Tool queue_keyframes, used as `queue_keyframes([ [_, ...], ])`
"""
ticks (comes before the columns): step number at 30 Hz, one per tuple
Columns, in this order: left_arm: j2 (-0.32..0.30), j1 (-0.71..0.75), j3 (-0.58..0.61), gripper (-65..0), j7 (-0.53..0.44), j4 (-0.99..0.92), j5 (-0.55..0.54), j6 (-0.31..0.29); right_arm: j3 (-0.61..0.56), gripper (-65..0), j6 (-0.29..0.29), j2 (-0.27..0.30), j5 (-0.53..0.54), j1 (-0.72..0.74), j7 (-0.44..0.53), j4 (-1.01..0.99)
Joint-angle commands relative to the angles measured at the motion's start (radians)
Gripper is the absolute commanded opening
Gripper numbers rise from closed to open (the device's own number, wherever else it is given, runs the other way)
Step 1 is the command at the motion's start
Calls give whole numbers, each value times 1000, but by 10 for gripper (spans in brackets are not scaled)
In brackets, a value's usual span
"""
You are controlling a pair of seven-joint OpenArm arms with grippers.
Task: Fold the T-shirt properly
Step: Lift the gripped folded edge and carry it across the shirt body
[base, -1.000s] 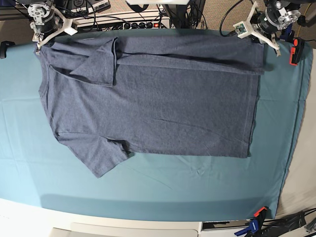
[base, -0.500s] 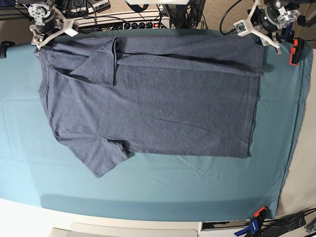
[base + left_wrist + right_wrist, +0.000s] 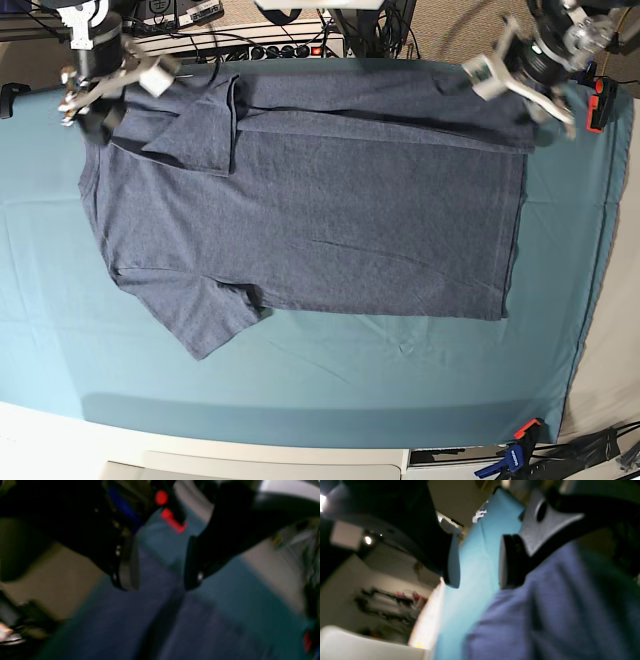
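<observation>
Heathered blue-grey T-shirt [image 3: 310, 215] lies flat on the teal-clothed counter [image 3: 300, 380]; both hands, left hand [image 3: 160, 565] and right hand [image 3: 478, 562], spread apart, empty.

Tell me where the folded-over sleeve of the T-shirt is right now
In the base view, the folded-over sleeve lies on the T-shirt at its upper left, just right of the right gripper and near the table cloth's far edge.

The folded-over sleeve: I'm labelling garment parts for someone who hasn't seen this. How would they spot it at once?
Start at the teal table cloth and find the blue-grey T-shirt spread across it. Go to its far edge, near the right gripper. The folded-over sleeve lies on top of the shirt body as a flap, whereas the other sleeve sticks out onto the cloth.
</observation>
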Motion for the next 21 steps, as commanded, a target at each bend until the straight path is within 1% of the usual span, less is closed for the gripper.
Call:
queue_keyframes([
  [1, -14, -14, -39, -340, -27, 15, -4, 12, 36, -393, -38, -6, -14, 21, 15, 27],
  [3, -14, -40, -105, -340, -59, 15, -68, 12, 96, -393, -68, -45, 43, 82, 52, 30],
  [4, -14, -56, -137, -340, -78, 15, -114, 12, 125, -393, -71, -66, 93, 122, 74, 30],
  [7, -14, -117, -207, -340, -142, 15, -267, 11, 189, -393, -67, -134, 282, 264, 130, 28],
  [9, -14, -161, -225, -340, -167, 15, -351, 11, 201, -393, -56, -175, 375, 351, 145, 26],
  [11, -14, -203, -226, -340, -185, 3, -397, 10, 200, -393, -56, -219, 430, 420, 173, 3],
  [14, -13, -255, -225, -340, -198, -84, -466, 7, 200, -393, -56, -284, 493, 519, 191, -76],
  [15, -13, -269, -225, -340, -208, -119, -491, 3, 200, -393, -56, -303, 512, 550, 204, -115],
  [16, -13, -284, -225, -340, -217, -155, -512, -13, 200, -393, -56, -319, 535, 584, 216, -161],
  [19, -8, -337, -225, -340, -218, -259, -588, -49, 200, -393, -56, -354, 620, 693, 242, -319],
  [21, -5, -377, -225, -340, -218, -324, -631, -71, 200, -393, -46, -364, 678, 769, 251, -425],
])
